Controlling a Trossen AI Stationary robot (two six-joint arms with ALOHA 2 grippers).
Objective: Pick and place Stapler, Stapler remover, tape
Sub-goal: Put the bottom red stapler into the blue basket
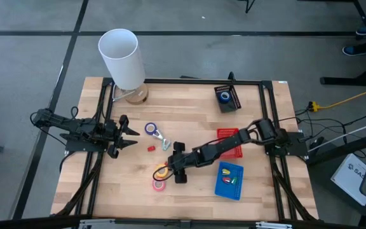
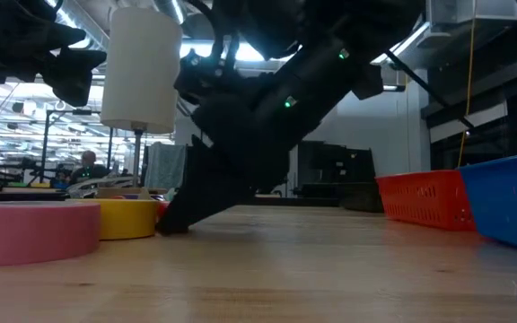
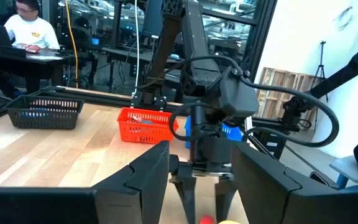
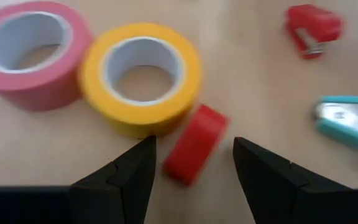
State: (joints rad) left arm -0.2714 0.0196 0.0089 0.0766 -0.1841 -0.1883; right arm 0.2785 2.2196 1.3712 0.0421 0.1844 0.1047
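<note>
My right gripper [image 4: 192,146] is open and slants down over the table's middle. Its fingers stand on either side of a small red block [image 4: 194,144] without touching it. The block lies against a yellow tape roll [image 4: 143,78], and a pink roll [image 4: 27,53] lies flat beside that one. A teal stapler [image 4: 350,118] and a small red clawed piece [image 4: 312,28] lie farther off on the wood, next to a blue roll [image 1: 150,129]. My left gripper [image 1: 129,137] waits open and level at the table's left side.
A tall white cylinder [image 1: 122,60] stands at the far left corner. A black basket [image 1: 227,98] holding a blue roll sits at the far right, a red basket [image 1: 230,141] under my right arm, and a blue basket [image 1: 229,180] with items near the front right.
</note>
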